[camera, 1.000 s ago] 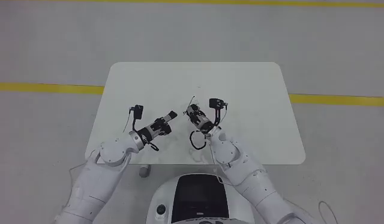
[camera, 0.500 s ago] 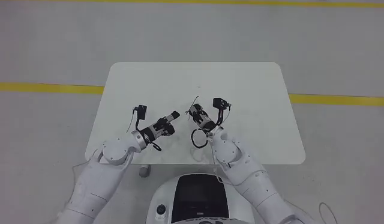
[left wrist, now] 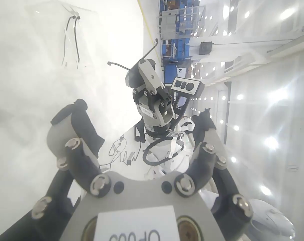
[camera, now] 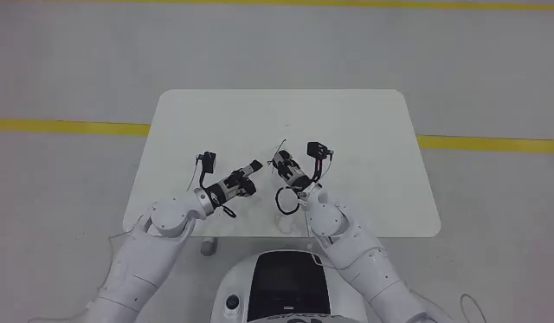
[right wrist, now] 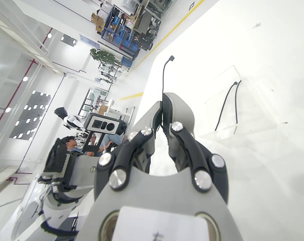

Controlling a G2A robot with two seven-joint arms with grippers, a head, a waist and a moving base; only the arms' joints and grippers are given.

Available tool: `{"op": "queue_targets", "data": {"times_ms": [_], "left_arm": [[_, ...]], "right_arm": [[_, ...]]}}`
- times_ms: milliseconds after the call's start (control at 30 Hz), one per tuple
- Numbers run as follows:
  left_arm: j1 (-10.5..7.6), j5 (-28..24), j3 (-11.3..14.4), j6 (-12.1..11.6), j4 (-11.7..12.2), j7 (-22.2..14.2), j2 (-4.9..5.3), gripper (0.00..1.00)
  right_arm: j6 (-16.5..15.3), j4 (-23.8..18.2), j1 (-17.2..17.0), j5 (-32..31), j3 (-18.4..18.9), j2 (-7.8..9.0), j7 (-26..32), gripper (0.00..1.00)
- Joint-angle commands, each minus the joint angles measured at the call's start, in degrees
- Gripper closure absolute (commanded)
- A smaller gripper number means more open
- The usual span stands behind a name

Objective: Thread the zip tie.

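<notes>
A: Right hand (camera: 280, 158) first. How open?
B: Not at all. Pressed shut on the black zip tie (right wrist: 163, 81), fingers (right wrist: 179, 107) flat against each other, strap pinched between.
A: And the tie itself?
B: Held up off the desk (camera: 363, 124), poking out past the fingertips, square head at the far end. Seen from the left wrist, a short length showing on either side of the shut fingers. From above, a thin dark line just above the middle of the frame.
A: Left hand (camera: 251, 166)?
B: Spread wide, nothing in it, fingers (left wrist: 78, 124) well apart. Aimed at the right hand. From above, just left of centre, level with the other hand.
A: Touching the tie?
B: No. Near, but a gap between the two hands. Both over the lower middle of the frame, around the middle of the desk.
A: Anything else on the desk?
B: A clear tray (right wrist: 244, 121), faint against the white surface. Inside, black strands (right wrist: 225, 106) lying flat, meeting at one end; one tie or two, cannot tell.
A: Close to the hands?
B: Apart from both, out on the desk beyond them.
A: Around the desk?
B: Pale floor, with a yellow line (camera: 69, 126) crossing the frame, showing left and right of the desk.
</notes>
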Motion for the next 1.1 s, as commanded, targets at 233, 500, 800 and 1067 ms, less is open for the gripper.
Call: {"op": "queue_targets", "data": {"times_ms": [233,500,800,1067], "left_arm": [[-2.62,-2.5,1.6,-1.2,3.7,-0.4,-0.33,0.22],[-3.55,-3.2,2.6,-1.6,5.0,0.1,-0.41,0.64],[-4.29,-3.2,3.4,-1.3,5.7,0.4,-0.38,0.72],[-4.83,-3.3,4.0,-1.2,6.2,0.7,-0.34,0.76]], "right_arm": [[0.1,-0.6,-0.4,0.3,-0.3,0.07,0.2,1.0],[0.4,-0.8,-0.5,0.1,-0.6,0.1,-0.1,1.0],[0.4,-0.8,-0.5,0.2,-1.0,0.1,-0.3,1.0],[-0.2,-1.6,-1.0,0.2,-1.2,0.23,-0.2,1.0]]}}
